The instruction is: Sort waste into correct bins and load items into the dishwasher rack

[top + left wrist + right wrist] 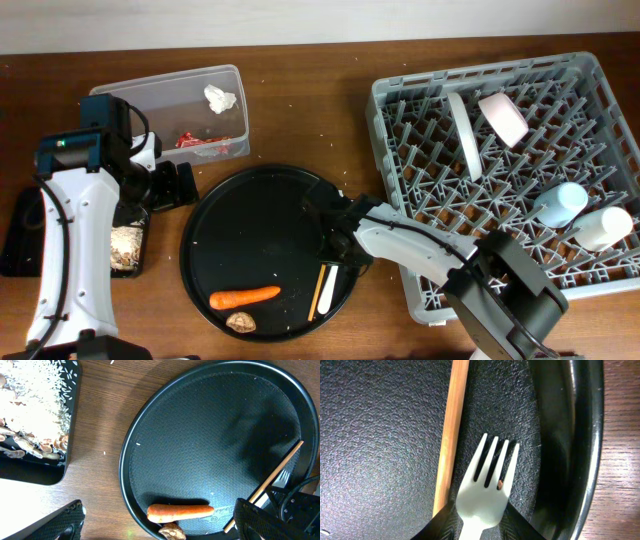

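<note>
My right gripper [477,527] is shut on the neck of the white fork [487,487], low over the right side of the round black tray [215,230]. The wooden chopstick [451,435] lies just left of the fork. An orange carrot [245,297] and a small brown lump [240,322] lie at the tray's front. My left gripper [160,527] hangs open over the tray's left edge, behind the carrot [180,511], touching nothing. The grey rack [400,100] holds the white plate [463,135], pink bowl [503,118], blue cup [560,203] and cream cup [603,228].
The clear tub [180,95] at the back left holds a white tissue [220,98] and a red wrapper [200,142]. The shallow black tray [20,235] at the far left holds beige food scraps [126,248]. Bare wood lies between the round tray and the rack.
</note>
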`<move>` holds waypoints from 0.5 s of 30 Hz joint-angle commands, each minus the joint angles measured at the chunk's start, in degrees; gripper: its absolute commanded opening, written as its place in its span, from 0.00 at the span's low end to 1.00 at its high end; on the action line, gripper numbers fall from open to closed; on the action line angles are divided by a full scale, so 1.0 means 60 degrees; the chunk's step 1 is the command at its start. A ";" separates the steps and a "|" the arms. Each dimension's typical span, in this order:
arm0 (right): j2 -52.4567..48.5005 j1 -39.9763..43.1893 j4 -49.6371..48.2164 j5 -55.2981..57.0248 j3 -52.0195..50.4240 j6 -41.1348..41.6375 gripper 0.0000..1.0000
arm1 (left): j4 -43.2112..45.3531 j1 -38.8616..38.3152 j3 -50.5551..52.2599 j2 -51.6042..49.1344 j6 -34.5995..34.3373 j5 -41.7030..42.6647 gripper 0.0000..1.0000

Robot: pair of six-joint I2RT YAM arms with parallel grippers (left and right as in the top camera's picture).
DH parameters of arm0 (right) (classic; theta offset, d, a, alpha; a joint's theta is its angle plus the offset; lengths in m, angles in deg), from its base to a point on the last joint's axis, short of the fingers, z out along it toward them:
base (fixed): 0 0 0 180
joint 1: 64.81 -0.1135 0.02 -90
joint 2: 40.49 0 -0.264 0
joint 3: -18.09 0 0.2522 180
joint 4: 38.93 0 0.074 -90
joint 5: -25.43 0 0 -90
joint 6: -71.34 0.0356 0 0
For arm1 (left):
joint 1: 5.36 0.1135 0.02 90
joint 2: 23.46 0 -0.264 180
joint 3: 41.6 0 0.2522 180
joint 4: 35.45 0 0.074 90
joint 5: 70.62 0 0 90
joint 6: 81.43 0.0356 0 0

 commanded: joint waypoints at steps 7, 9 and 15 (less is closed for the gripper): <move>-0.0324 0.0080 -0.0503 0.1450 -0.0106 0.0007 0.40 | 0.0022 -0.0018 0.0047 -0.0015 0.0025 -0.0069 0.95; -0.0324 0.0080 -0.0681 0.1486 -0.0106 0.0007 0.40 | 0.0018 -0.0018 0.0047 -0.0015 0.0025 -0.0069 0.95; -0.0324 0.0080 -0.0761 0.2273 -0.0106 0.0004 0.40 | 0.0018 -0.0018 0.0047 -0.0015 0.0022 -0.0066 0.95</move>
